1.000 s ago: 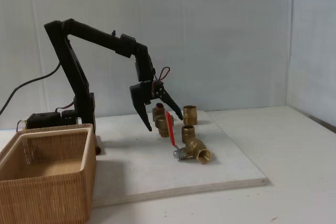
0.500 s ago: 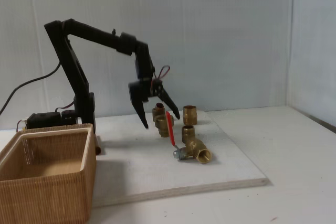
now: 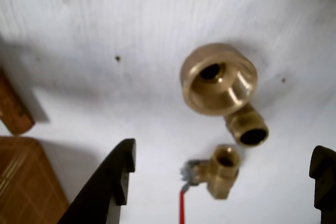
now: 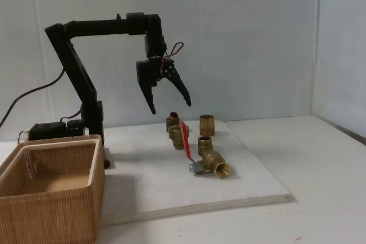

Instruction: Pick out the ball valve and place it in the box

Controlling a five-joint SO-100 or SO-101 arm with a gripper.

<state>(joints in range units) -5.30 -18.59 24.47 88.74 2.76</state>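
White walls and a white board on the worktop, with the arm hanging above brass parts.

Lying on the board (image 4: 240, 190) is the ball valve (image 4: 207, 164), its thin red handle (image 4: 185, 139) sticking up toward the other brass fittings (image 4: 176, 131) just behind it. The gripper (image 4: 170, 106) is hovering high over them, spread wide and holding nothing. The box (image 4: 51, 195) is sitting open, well apart at the left of the fixed view. Going down could be tricky: the fittings are crowding the valve, so the fingers might bump one, grab the wrong part, or slip off the skinny handle.
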